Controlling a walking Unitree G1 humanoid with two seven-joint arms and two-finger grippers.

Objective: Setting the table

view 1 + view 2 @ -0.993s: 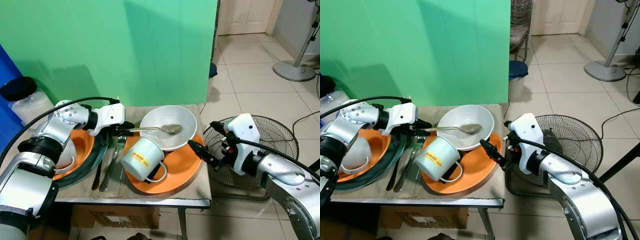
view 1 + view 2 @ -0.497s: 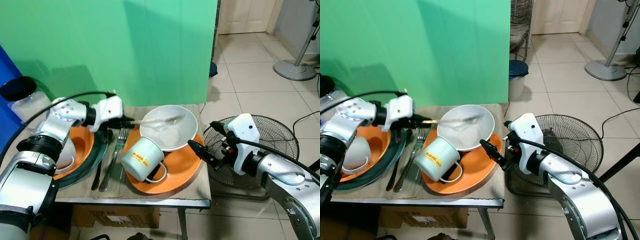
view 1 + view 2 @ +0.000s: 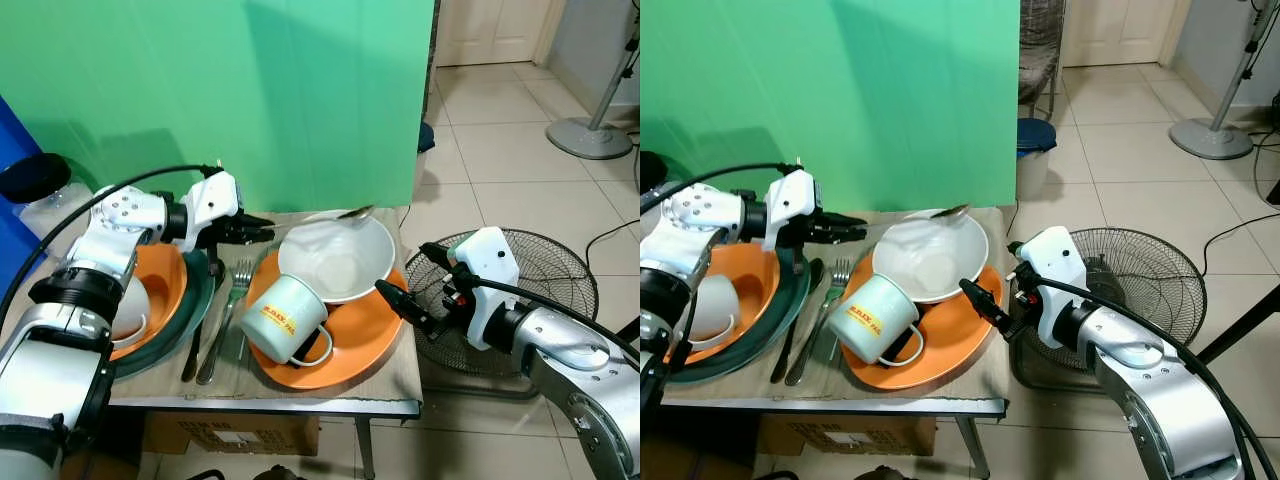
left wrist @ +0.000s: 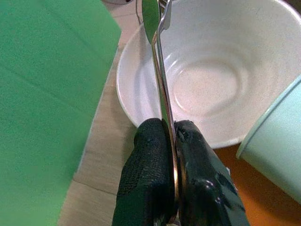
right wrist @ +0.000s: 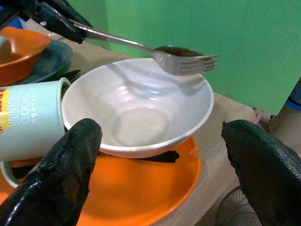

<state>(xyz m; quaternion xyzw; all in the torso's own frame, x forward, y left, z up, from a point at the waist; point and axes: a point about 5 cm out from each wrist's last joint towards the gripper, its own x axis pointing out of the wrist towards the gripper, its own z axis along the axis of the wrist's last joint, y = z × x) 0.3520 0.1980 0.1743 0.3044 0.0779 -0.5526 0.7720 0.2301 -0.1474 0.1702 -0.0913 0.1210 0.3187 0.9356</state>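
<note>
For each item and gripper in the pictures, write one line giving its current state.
Spoon: lifted over the bowl, held by its handle.
White bowl: upright, empty, on the orange plate.
Mug: lying on its side.
Left gripper: shut on the spoon and a fork.
Right gripper: open, beside the plate.

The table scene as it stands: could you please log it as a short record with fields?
left gripper: shut on a spoon and a fork, held above the white bowl's far rim
right gripper: open, at the table's right edge, facing the bowl
white bowl: on the orange plate
mug: on its side on the same plate
other fork: flat on the table, left of the plate
orange bowl: on a dark green plate, far left
</note>
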